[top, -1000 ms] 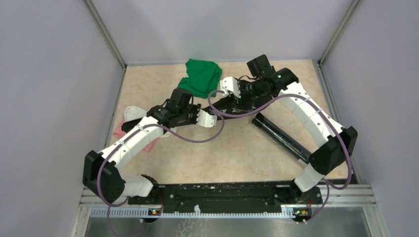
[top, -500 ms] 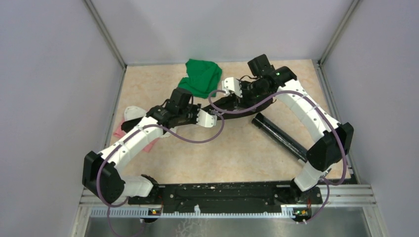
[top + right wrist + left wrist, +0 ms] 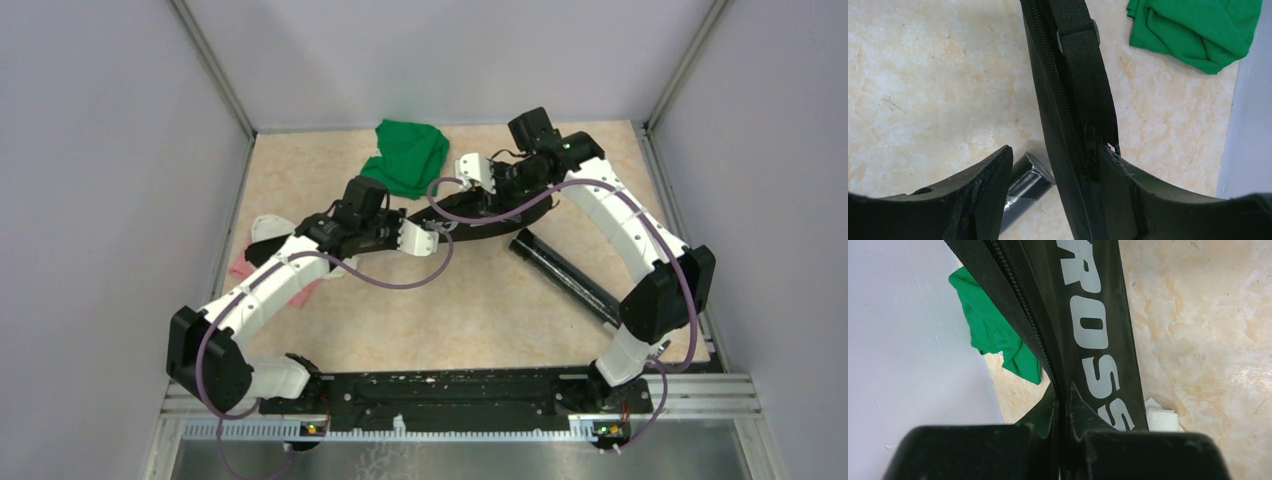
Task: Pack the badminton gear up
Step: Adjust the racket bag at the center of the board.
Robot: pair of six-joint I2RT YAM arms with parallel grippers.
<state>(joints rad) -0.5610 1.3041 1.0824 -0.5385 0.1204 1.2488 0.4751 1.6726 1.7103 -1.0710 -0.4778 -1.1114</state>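
Note:
The black racket bag is held off the table between both arms at mid-back. My left gripper is shut on the bag's zipper edge, just below the white "ROSS" lettering. My right gripper is open around the bag's other end. The zipper and webbing strap lie against its right finger, with a gap to the left finger. The long black tube lies diagonally on the table at right, and its open end shows under the right jaws.
A green cloth is bunched at the back wall, close behind the bag. White and pink cloths lie by the left wall under the left arm. Grey walls close in the table on three sides.
The right gripper has shifted slightly to the far right along the bag, and its jaws have narrowed a little. More of the bag shows to the right. The left arm has not moved.

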